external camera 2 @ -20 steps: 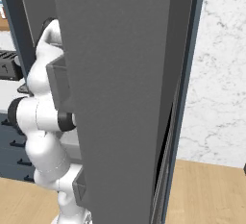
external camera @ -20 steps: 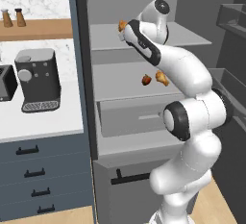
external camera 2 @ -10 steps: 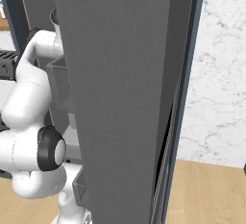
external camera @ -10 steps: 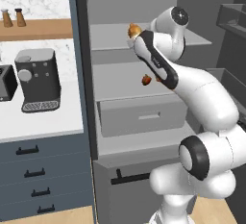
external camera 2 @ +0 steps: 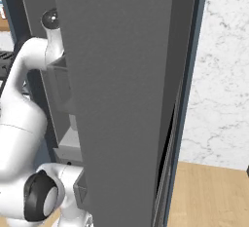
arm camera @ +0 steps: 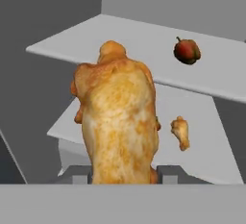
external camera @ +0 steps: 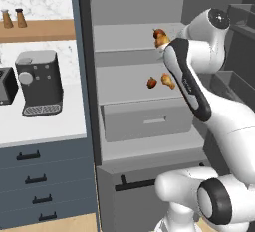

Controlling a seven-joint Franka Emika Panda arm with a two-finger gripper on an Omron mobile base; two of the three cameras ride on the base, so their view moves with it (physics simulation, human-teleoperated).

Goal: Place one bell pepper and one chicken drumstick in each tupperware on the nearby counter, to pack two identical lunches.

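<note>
Gripping a chicken drumstick (arm camera: 117,117) between closed fingertips inside the open fridge (external camera: 134,47), above the shelf (arm camera: 202,74) with a bell pepper (arm camera: 187,51). Probably best withdrawn straight back, clear of shelf edges, before swinging toward the counter (external camera: 30,126); tupperware unseen.

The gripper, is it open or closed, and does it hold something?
Shut on a chicken drumstick. In the hand view the gripper has one finger pad against each side of the drumstick's base, with the fridge shelves behind.
</note>
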